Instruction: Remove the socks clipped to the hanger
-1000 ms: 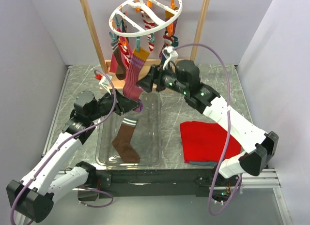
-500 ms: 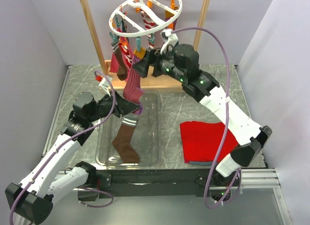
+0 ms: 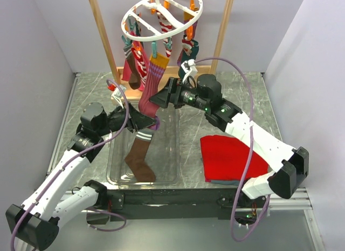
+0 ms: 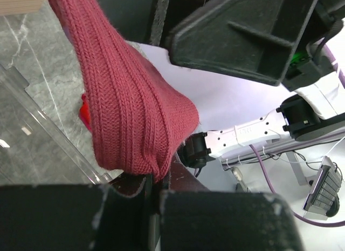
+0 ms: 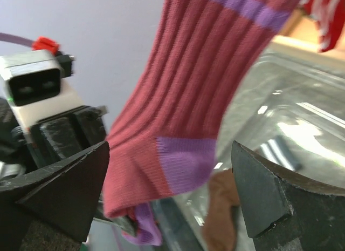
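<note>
Above the far, 12 o'clock edge of the grey marbled tabletop [image 3: 89, 94], a long maroon ribbed sock with purple bands [image 3: 146, 94] hangs by its orange cuff from the round white plastic clip hanger [image 3: 161, 14], slanting down toward 7 o'clock. The left gripper [image 3: 153, 121] has its jaws pinching the sock's purple toe end. The right gripper [image 5: 168, 186], at the sock's 3 o'clock side, holds its jaws spread wide by the heel. A brown sock with white bands [image 3: 139, 156] lies in the clear plastic tray [image 3: 173, 154] at 6 o'clock, and other small socks [image 3: 135, 65] hang clipped under the ring.
</note>
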